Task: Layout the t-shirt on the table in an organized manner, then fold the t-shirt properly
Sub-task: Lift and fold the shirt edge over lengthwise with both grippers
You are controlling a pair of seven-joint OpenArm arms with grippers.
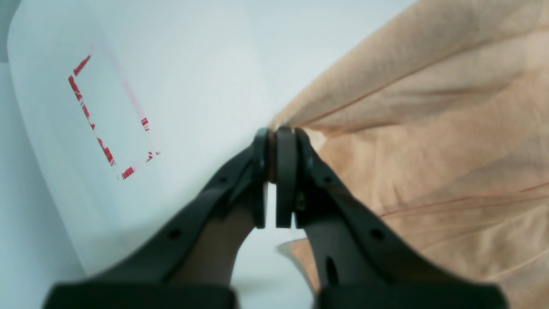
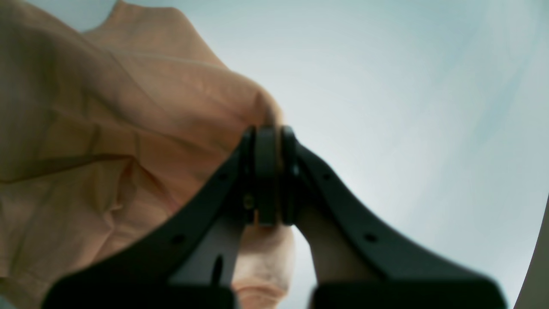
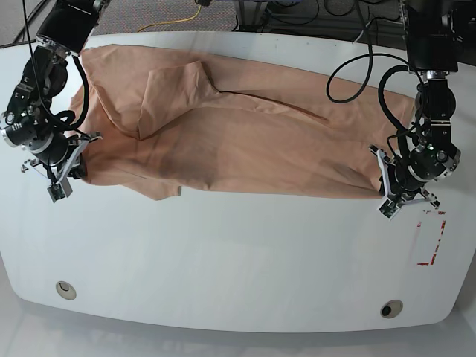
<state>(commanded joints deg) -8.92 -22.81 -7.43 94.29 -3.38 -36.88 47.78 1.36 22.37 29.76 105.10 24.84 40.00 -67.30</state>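
Observation:
The peach t-shirt (image 3: 238, 141) is stretched wide across the far half of the white table (image 3: 238, 260), with folds and a raised flap near its left middle. My left gripper (image 3: 381, 195) is shut on the shirt's right near corner, and the left wrist view shows cloth (image 1: 429, 128) pinched between the left gripper's (image 1: 274, 133) dark fingertips. Over on the table's left side, my right gripper (image 3: 68, 172) is shut on the shirt's left near corner; in the right wrist view the fabric (image 2: 107, 128) bunches around the right gripper's (image 2: 268, 131) closed tips.
A red tape rectangle (image 3: 431, 238) marks the table close to the left gripper, also in the left wrist view as the tape rectangle (image 1: 107, 124). Two round grommets (image 3: 65, 288) (image 3: 387, 307) sit near the front edge. Cables (image 3: 357, 67) hang at the back right.

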